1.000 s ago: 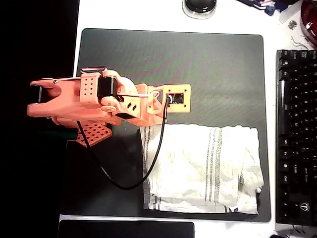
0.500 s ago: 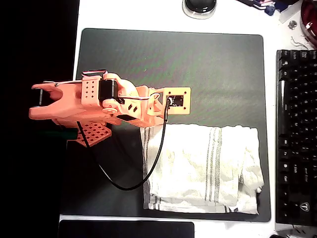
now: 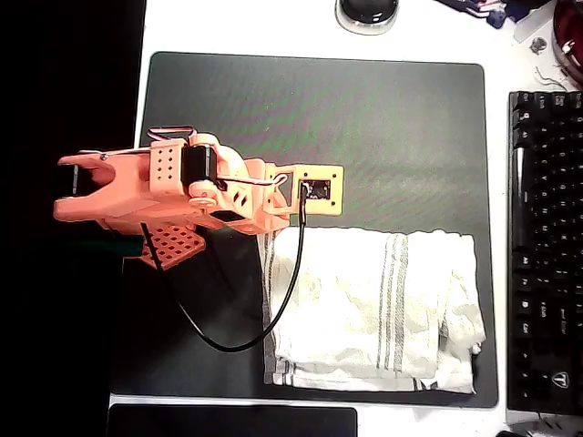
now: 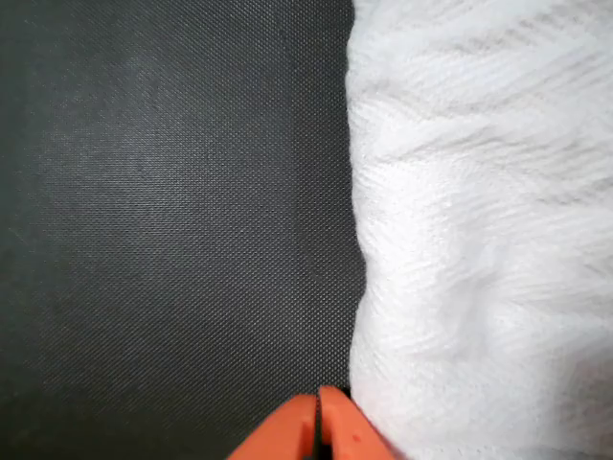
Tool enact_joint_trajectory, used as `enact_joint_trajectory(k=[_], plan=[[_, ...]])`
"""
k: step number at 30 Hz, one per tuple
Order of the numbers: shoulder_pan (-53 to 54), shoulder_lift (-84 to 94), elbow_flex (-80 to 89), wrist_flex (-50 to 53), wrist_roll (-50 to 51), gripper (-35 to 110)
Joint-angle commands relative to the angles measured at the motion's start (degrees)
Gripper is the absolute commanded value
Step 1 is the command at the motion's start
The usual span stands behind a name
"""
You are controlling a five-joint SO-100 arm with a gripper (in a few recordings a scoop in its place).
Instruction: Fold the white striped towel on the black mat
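One white striped towel (image 3: 373,309) lies at lower right on the black mat (image 3: 383,118), seemingly already doubled over. The claw (image 4: 318,422), at bottom centre of the wrist view, is clenched on nothing, poised just beside the towel's edge, probably to reach a fresh corner.

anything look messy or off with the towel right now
Yes: the white striped towel is folded unevenly. Its right end is bunched and rumpled near the black mat's right edge, and a lower layer sticks out along the bottom. Nothing looks spilled or damaged.
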Motion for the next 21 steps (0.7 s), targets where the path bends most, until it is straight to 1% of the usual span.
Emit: enact_joint_trajectory(k=[1, 8, 21], plan=[[-0.3, 1.3, 1.1, 1.1, -1.2, 0], [-0.3, 1.3, 1.1, 1.6, -5.1, 0], [-0.5, 1.3, 1.2, 1.6, -4.2, 0]])
